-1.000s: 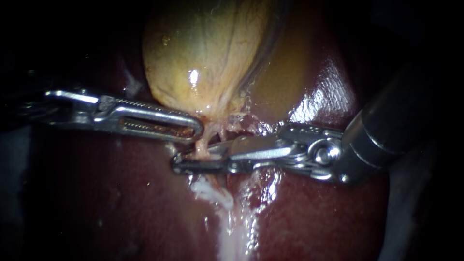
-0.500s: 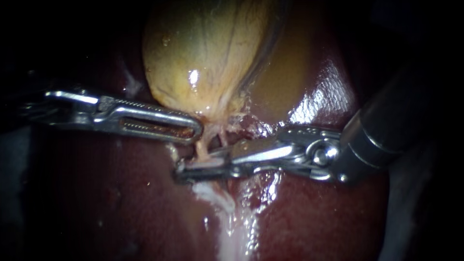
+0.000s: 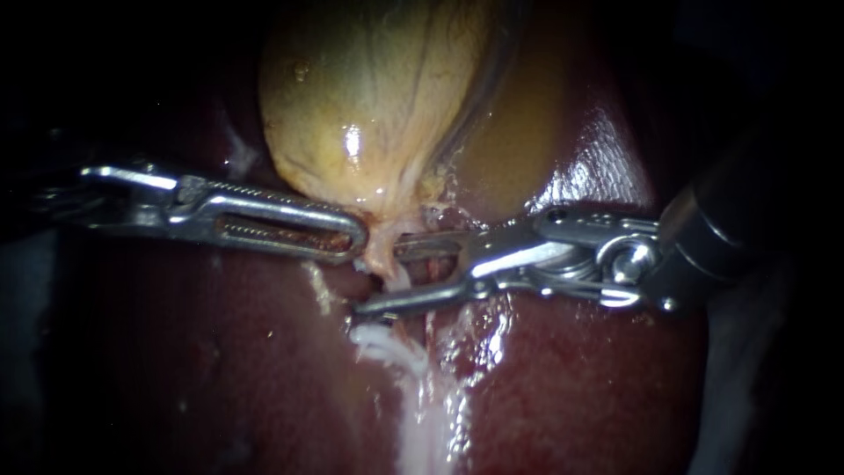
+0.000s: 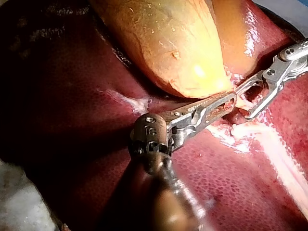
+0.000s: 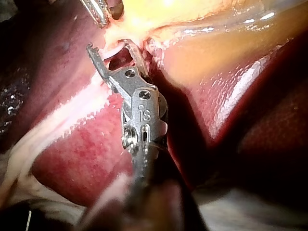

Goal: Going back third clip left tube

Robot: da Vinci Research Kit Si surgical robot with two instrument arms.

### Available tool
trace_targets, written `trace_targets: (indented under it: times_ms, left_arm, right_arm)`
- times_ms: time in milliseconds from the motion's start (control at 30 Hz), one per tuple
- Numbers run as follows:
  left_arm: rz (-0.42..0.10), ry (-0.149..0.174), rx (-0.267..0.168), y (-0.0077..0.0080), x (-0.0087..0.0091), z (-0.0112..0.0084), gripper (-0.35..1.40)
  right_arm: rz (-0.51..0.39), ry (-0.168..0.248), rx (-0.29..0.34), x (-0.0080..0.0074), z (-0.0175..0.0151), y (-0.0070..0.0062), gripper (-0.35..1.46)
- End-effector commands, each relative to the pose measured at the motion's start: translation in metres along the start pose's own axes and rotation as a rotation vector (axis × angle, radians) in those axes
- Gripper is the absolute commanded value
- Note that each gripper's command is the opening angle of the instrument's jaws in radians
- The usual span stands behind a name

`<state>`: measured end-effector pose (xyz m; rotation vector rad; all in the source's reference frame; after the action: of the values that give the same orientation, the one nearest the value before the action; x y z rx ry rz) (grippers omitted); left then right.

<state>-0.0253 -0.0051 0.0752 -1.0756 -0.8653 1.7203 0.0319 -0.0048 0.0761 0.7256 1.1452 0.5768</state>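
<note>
The tube is a short, pale pinkish strand, wet and shiny, coming straight off the narrow end of the yellow gallbladder. It runs down onto the dark red liver, and sits right between the spread jaws of the right tool.

A small stamped mark is seen on the metal body of the right instrument. No other writing can be read.

Left instrument lies level, end effector jaws pressed together. Right instrument slants in, bent at the wrist, end effector jaws spread wide.
</note>
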Motion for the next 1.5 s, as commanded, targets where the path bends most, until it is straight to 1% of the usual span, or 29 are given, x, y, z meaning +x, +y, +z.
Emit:
trace_targets:
  times_ms: [33,433,600,700,900,1267,1500]
  left_arm:
    - [0.000,0.000,0.000,0.0000,0.0000,0.0000,-0.35]
    - [0.000,-0.001,-0.001,0.0000,0.0000,-0.0001,-0.35]
    - [0.000,0.001,0.001,-0.0001,0.0000,-0.0001,-0.35]
    - [0.000,0.001,0.001,-0.0001,0.0000,-0.0001,-0.35]
    - [0.000,0.001,0.001,-0.0001,0.0000,-0.0001,-0.35]
    - [0.000,0.001,0.002,-0.0002,0.0001,0.0000,-0.35]
    - [0.002,0.002,0.003,-0.0008,0.0001,0.0006,-0.35]
  right_arm:
    - [0.000,-0.001,0.003,-0.0001,-0.0004,-0.0001,0.49]
    - [0.001,-0.005,0.017,-0.0001,-0.0030,-0.0009,0.49]
    - [-0.026,-0.006,0.024,0.0000,-0.0046,-0.0011,0.49]
    - [-0.060,-0.008,0.028,0.0000,-0.0057,-0.0011,0.49]
    - [-0.087,-0.009,0.036,0.0002,-0.0077,-0.0012,0.49]
    - [-0.162,-0.011,0.050,0.0010,-0.0107,-0.0019,0.50]
    - [-0.165,-0.011,0.054,0.0013,-0.0117,-0.0020,0.50]
